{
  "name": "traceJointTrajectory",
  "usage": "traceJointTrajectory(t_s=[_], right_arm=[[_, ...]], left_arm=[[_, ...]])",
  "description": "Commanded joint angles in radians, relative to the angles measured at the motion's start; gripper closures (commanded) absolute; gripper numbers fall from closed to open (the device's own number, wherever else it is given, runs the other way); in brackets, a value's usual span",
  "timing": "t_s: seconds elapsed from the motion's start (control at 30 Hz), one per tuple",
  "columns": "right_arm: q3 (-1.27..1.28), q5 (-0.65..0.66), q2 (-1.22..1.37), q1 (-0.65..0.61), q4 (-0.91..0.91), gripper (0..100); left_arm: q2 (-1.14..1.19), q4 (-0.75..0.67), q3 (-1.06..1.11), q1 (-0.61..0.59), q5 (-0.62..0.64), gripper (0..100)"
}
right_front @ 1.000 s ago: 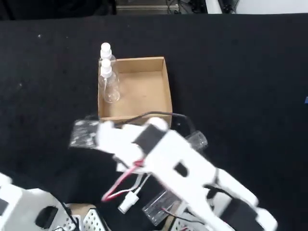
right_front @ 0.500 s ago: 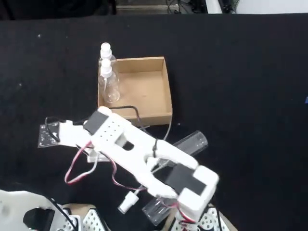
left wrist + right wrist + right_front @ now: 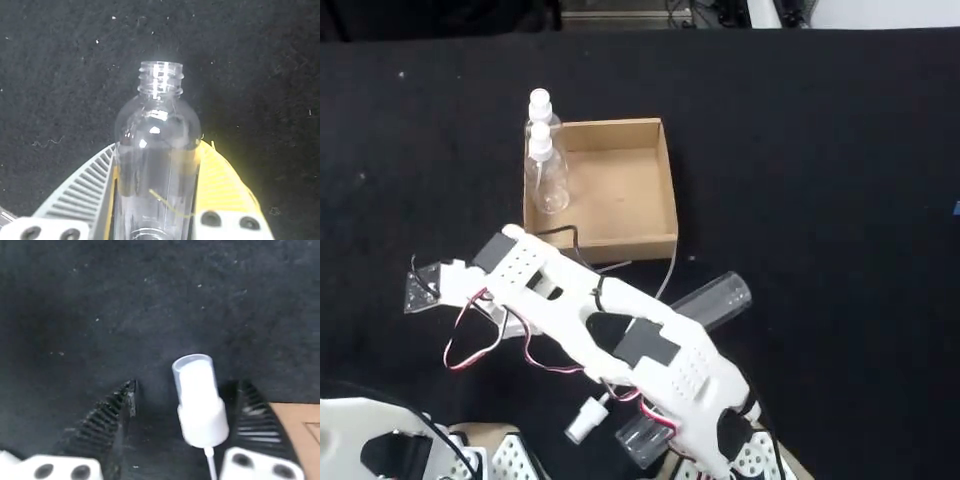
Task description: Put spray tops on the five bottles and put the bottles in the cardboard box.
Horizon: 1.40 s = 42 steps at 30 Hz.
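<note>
A clear bottle [image 3: 157, 150] with a bare threaded neck sits between the yellow and grey fingers of my left gripper [image 3: 160, 150], which is shut on it. My right gripper [image 3: 187, 387] is open over the black mat, and a white spray top [image 3: 200, 405] lies between its black fingers, nearer one of them. The cardboard box [image 3: 665, 190] stands mid-table. Two capped bottles [image 3: 548, 170] stand at its left wall. An uncapped bottle [image 3: 715, 300] lies in front of the box, and another bottle [image 3: 642, 440] lies at the near edge beside a loose spray top [image 3: 583, 422].
A white arm [image 3: 610, 330] lies diagonally across the near table from the bottom right, and its gripper end [image 3: 423, 287] is just in front of the box's left corner. Red wires [image 3: 470, 335] hang under it. The mat is bare to the right of and beyond the box.
The white arm has swung left and stretched out low. Its gripper end went from just in front of the box to a little further left. The box and bottles have not moved.
</note>
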Motion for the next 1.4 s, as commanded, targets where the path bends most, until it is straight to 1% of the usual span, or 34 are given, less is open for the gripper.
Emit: traceJointTrajectory(t_s=[0.0,0.1,0.13,0.17,0.27,0.3,0.37,0.43,0.6,0.67,0.8,0.9,1.03,1.2,1.3,1.37], right_arm=[[-0.053,0.009,-0.002,0.035,-0.011,76.3],[-0.045,0.003,-0.002,0.052,-0.005,77.4],[-0.044,0.002,-0.002,0.054,-0.003,79.7],[-0.044,-0.006,-0.004,0.054,-0.003,83.2],[-0.061,-0.106,-0.012,0.054,-0.005,96.5],[-0.065,-0.133,-0.019,0.054,-0.005,99.3],[-0.062,-0.172,-0.041,0.054,-0.002,97.3],[-0.059,-0.196,-0.084,0.054,0.017,98.9],[-0.070,-0.296,-0.245,0.060,0.071,98.7],[-0.065,-0.330,-0.323,0.066,0.080,98.7],[-0.090,-0.413,-0.479,0.094,0.106,98.7],[-0.122,-0.468,-0.595,0.140,0.106,98.7],[-0.166,-0.514,-0.746,0.213,0.137,98.7],[-0.217,-0.534,-0.911,0.275,0.196,98.5],[-0.222,-0.534,-0.974,0.305,0.189,98.4],[-0.222,-0.534,-0.995,0.313,0.170,98.4]], left_arm=[[-0.017,-0.014,-0.059,-0.001,0.008,91],[-0.020,-0.012,-0.059,0.001,0.008,91],[-0.023,-0.012,-0.059,0.001,0.008,91],[-0.025,-0.012,-0.059,0.001,0.008,91],[-0.026,-0.012,-0.059,0.001,0.008,91],[-0.026,-0.012,-0.059,0.001,0.008,91],[-0.026,-0.012,-0.059,0.010,0.008,91],[-0.026,-0.012,-0.059,0.016,0.008,91],[-0.028,-0.008,-0.054,0.051,0.026,91],[-0.044,0.025,-0.062,0.071,0.074,91],[-0.140,0.124,-0.053,0.124,0.101,91],[-0.230,0.175,-0.025,0.171,0.172,91],[-0.397,0.180,0.120,0.240,0.232,91],[-0.730,0.157,0.443,0.344,0.239,91],[-0.967,0.075,0.642,0.438,0.331,91],[-1.128,0.040,0.759,0.526,0.393,91]])
